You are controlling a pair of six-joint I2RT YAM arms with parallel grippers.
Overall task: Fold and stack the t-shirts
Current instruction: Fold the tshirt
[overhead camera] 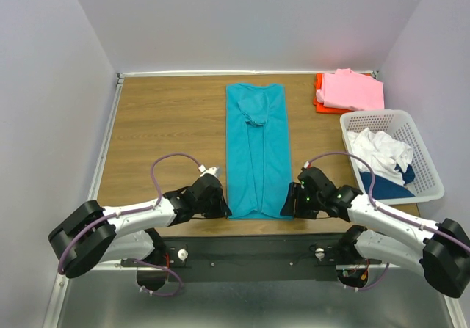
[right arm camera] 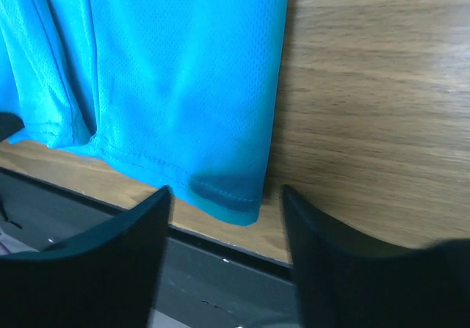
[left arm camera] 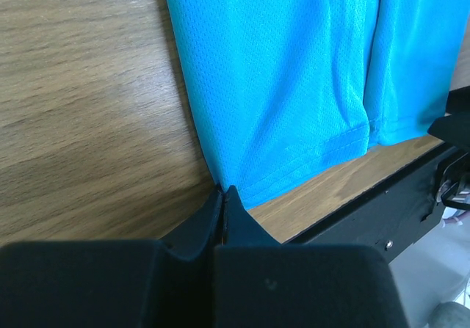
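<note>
The teal t-shirt (overhead camera: 255, 148) lies folded into a long narrow strip down the middle of the table, hem at the near edge. My left gripper (overhead camera: 225, 210) is at its near left corner; in the left wrist view the jaws (left arm camera: 224, 190) are closed together right at the corner of the hem (left arm camera: 294, 86), pinching it. My right gripper (overhead camera: 288, 209) is open at the near right corner; in the right wrist view the fingers (right arm camera: 226, 192) straddle the hem corner (right arm camera: 183, 78) without touching it.
A pink t-shirt (overhead camera: 352, 89) lies folded on an orange-red one (overhead camera: 320, 102) at the back right. The white lattice basket (overhead camera: 428, 154) on the right holds a white shirt (overhead camera: 378, 148) and a dark blue one (overhead camera: 389, 187). The table's near edge (right arm camera: 242, 251) runs just under both grippers.
</note>
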